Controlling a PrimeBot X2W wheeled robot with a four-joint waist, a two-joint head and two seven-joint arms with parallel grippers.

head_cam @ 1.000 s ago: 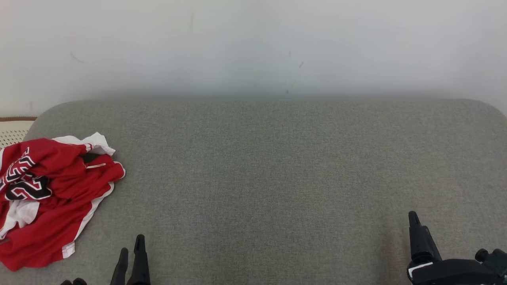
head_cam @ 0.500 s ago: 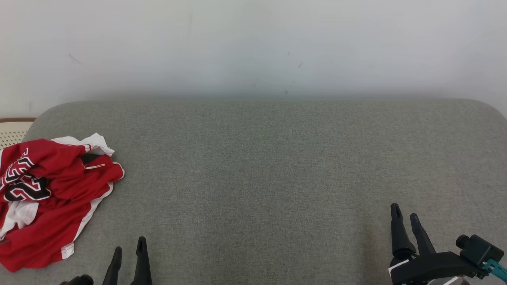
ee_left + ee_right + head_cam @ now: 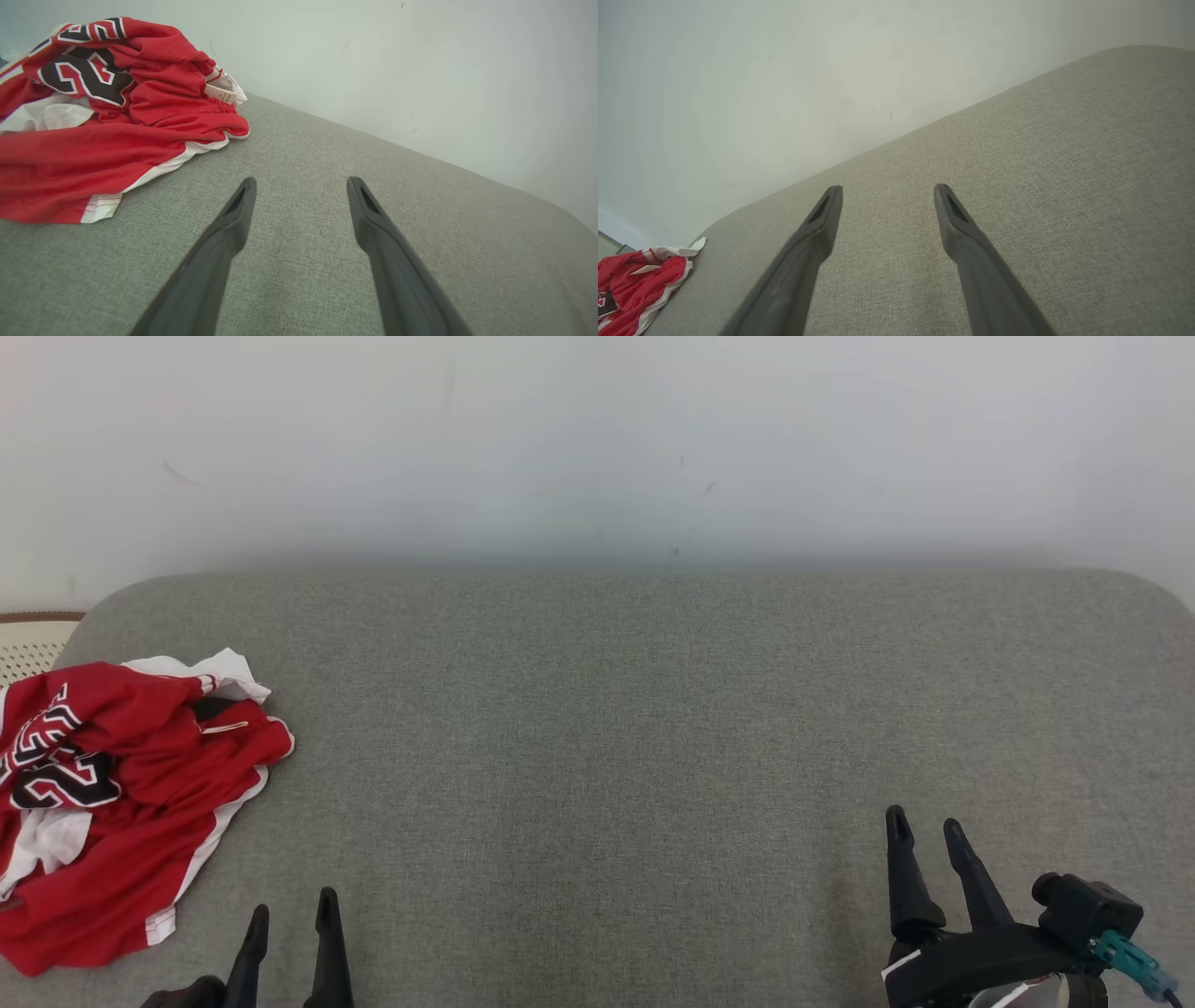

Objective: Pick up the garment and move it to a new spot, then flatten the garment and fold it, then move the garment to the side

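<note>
My left gripper (image 3: 292, 905), lower left, gapes empty, right gripper (image 3: 924, 821) likewise. The jersey (image 3: 140, 784) at left looks light, limp, perhaps slippery; I'd pinch a raised fold.

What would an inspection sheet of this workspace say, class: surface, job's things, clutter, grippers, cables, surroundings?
Surface: grey fabric cushion, flat.
Job's things: red garment, crumpled at the cushion's left end, not yet folded.
Clutter: nothing seen.
Grippers: left gripper open, near the garment, not touching it; right gripper open at the right, holding nothing.
Cables: teal plug with a dark lead behind the right gripper.
Surroundings: pale wall behind; cream woven item past the left end.
</note>
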